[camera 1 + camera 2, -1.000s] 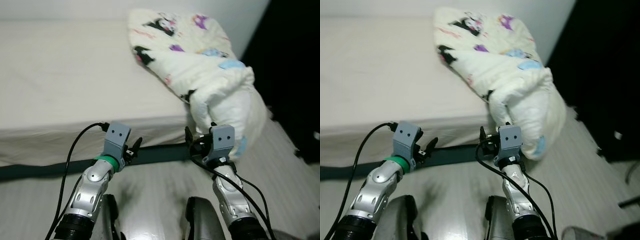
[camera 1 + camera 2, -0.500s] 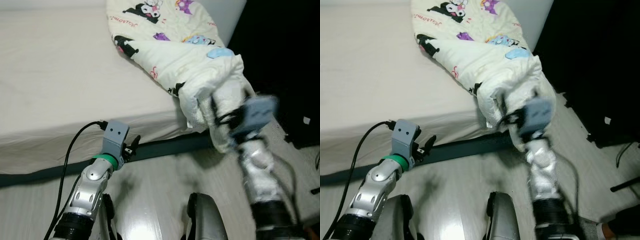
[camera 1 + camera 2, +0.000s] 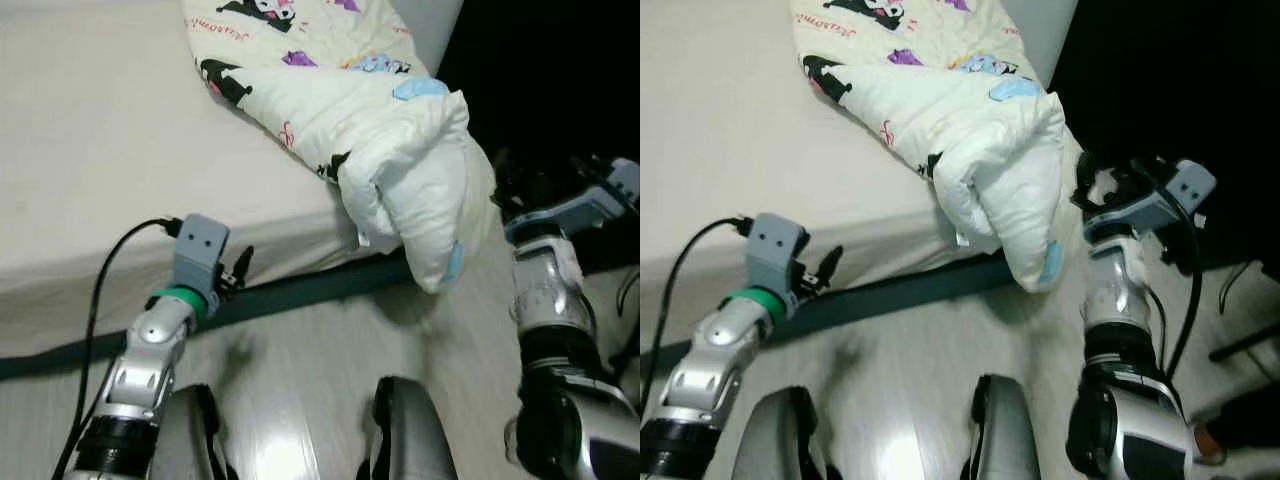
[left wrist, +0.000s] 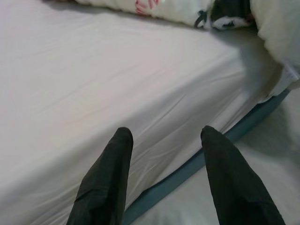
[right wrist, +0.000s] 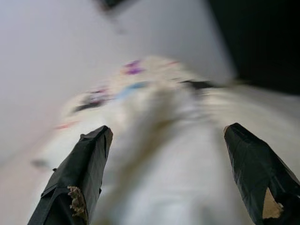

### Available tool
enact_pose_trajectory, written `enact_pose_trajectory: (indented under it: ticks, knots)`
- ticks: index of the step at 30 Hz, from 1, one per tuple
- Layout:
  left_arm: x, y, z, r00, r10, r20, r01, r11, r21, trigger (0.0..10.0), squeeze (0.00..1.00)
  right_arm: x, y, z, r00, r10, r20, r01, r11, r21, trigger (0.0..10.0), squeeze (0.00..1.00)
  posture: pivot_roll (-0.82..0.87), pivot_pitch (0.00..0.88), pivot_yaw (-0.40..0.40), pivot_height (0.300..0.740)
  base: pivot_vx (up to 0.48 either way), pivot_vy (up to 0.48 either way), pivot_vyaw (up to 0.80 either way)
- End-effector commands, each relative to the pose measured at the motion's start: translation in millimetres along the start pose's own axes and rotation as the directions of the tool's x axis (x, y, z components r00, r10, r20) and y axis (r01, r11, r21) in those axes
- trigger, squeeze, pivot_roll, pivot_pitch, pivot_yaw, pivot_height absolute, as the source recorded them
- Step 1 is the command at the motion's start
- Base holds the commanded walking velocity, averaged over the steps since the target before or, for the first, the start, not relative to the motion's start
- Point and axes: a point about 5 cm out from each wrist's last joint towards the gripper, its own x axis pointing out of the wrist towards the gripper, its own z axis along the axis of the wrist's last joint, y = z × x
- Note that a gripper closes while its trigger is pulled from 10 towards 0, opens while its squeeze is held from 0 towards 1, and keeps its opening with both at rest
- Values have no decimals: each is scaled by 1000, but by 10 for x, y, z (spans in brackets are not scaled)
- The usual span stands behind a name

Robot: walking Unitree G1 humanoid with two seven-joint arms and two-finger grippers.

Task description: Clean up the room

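A cream quilt (image 3: 380, 130) printed with cartoon figures lies along the right side of the white bed (image 3: 100, 150). Its bunched end hangs over the bed's corner toward the floor. My right gripper (image 3: 508, 182) is raised just right of that hanging end, open, with its fingers wide apart. In the right wrist view the quilt (image 5: 159, 140) is blurred between the two fingers. My left gripper (image 3: 241, 270) hovers open at the mattress edge, well left of the quilt. The left wrist view has its fingers (image 4: 110, 183) over the sheet (image 4: 93, 79), holding nothing.
A dark bed-frame band (image 3: 300, 293) runs under the mattress. Pale wooden floor (image 3: 300, 400) lies in front of it, with my legs (image 3: 405, 430) at the bottom. A black unlit area (image 3: 1160, 70) fills the right side, and cables (image 3: 1238, 275) lie on the floor there.
My right arm has swung from in front of the quilt's hanging end out to its right side and risen. The view has shifted. The left arm has hardly moved.
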Motion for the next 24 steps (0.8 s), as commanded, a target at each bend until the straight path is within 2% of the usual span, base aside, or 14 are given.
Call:
enact_pose_trajectory:
  ticks: [1, 2, 3, 5, 6, 7, 9, 10, 12, 17, 24]
  knots:
    - [-103, 73, 2, 1000, 17, -13, -17, 1000, -10, 10000, 0, 35, 88, -75, 997, 67, -30, -64, 995, 77, 10000, 1000, 174, 244, -15, 456, 0, 0, 0]
    - [-103, 73, 2, 1000, 17, -13, -17, 1000, -10, 10000, 0, 35, 88, -75, 997, 67, -30, -64, 995, 77, 10000, 1000, 174, 244, -15, 456, 0, 0, 0]
    - [-134, 87, 18, 1000, 18, -10, -18, 1000, -7, 10000, 0, 56, 121, -80, 996, 80, -31, -77, 993, 90, 10000, 784, 174, 244, -15, 456, 0, 0, 0]
    - [-134, 87, 18, 1000, 18, -10, -18, 1000, -7, 10000, 0, 56, 121, -80, 996, 80, -31, -77, 993, 90, 10000, 784, 174, 244, -15, 456, 0, 0, 0]
    - [-215, 125, 48, 1000, 19, -10, -19, 1000, 5, 10000, 0, 96, 174, -123, 993, 104, -49, -97, 989, 115, 10000, 0, 206, 259, -15, 456, 0, 0, 0]
    - [-215, 125, 48, 1000, 19, -10, -19, 1000, 5, 10000, 0, 96, 174, -123, 993, 104, -49, -97, 989, 115, 10000, 0, 206, 259, -15, 456, 0, 0, 0]
    - [-400, 212, 100, 999, 35, -17, -35, 999, 28, 10000, 0, 148, 219, -210, 991, 102, -88, -85, 980, 181, 10000, 0, 266, 282, -28, 456, 0, 0, 0]
    - [-400, 212, 100, 999, 35, -17, -35, 999, 28, 10000, 0, 148, 219, -210, 991, 102, -88, -85, 980, 181, 10000, 0, 266, 282, -28, 456, 0, 0, 0]
    - [-508, 258, 119, 998, 55, -26, -54, 998, 41, 10000, 0, 153, 160, -244, 994, 24, -107, 1, 974, 225, 10000, 0, 295, 296, -31, 456, 0, 0, 0]
    - [-585, 283, 126, 996, 77, -36, -75, 996, 46, 10000, 0, 148, 48, -204, 991, -72, -111, 95, 973, 209, 10000, 0, 321, 306, -29, 456, 0, 0, 0]
    - [-640, 253, 140, 996, 80, -49, -78, 996, 51, 10000, 0, 229, 100, -84, 995, -9, -97, 28, 979, 201, 10000, 0, 343, 310, -26, 456, 0, 0, 0]
